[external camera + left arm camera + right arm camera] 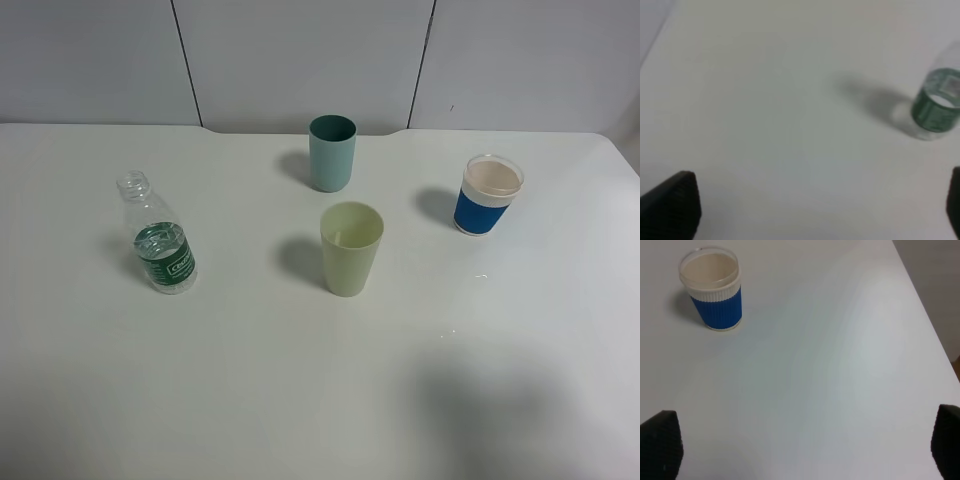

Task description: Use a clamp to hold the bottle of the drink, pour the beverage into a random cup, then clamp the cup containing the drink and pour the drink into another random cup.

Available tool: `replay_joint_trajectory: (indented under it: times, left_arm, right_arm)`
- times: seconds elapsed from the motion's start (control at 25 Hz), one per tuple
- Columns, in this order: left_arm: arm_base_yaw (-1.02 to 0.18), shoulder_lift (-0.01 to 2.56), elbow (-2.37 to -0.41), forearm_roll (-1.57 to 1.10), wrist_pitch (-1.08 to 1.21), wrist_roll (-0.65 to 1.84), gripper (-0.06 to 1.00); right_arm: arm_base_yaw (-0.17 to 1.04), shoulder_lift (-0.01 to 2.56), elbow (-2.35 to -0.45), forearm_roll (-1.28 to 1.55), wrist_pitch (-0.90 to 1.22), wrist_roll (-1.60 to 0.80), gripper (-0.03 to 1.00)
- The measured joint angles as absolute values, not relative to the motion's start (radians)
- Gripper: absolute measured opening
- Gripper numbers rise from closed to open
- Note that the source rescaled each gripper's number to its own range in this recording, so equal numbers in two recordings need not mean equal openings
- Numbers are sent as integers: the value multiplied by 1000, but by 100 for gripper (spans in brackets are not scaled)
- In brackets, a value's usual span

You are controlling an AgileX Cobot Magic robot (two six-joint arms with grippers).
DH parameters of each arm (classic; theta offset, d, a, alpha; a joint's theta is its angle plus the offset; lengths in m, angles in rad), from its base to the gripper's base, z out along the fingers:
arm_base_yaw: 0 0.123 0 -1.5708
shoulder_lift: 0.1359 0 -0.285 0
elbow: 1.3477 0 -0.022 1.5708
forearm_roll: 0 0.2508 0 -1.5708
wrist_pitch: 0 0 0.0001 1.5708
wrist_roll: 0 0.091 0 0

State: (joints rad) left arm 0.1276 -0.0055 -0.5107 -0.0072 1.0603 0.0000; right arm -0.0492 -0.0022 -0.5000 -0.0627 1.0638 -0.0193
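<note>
The bottle (160,238) stands upright and uncapped at the table's left, with the clear beverage (158,242) reaching about the top of its green label. In the middle stands the pale yellow-green cup (351,248), upright. The blue-banded cup (489,195) is upright at the right, its pale inside looking dry. Neither arm shows in the exterior high view. My left gripper (812,210) is open over bare table, with the bottle (937,102) well ahead and off to one side. My right gripper (802,447) is open too, and the blue-banded cup (714,287) is far ahead of it.
A teal straight-sided cup (332,152) stands behind the yellow-green cup. The white table (300,380) ends at a grey panelled wall behind. Its right edge (927,325) runs close to the right gripper. A few small droplets (481,276) lie near the blue-banded cup.
</note>
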Motion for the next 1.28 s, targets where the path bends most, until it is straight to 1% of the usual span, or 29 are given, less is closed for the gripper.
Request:
replay_joint_trajectory:
  times: [0.08,0.16,0.28,1.28]
  left_arm:
    - [121,-6,-511,-7,1060,0,100]
    - [68,-6,-511,-7,1060,0,100]
    - [38,-6,-511,-7,1060,0,100]
    - [36,-6,-511,-7,1060,0,100]
  right_arm:
    - [-49,-2,-500,-63,1064,-19,100]
    - [-49,-2,-500,-63,1064,-19,100]
    - [-49,-2,-500,-63,1064,-19,100]
    - [-49,-2,-500,-63,1064,-19,100]
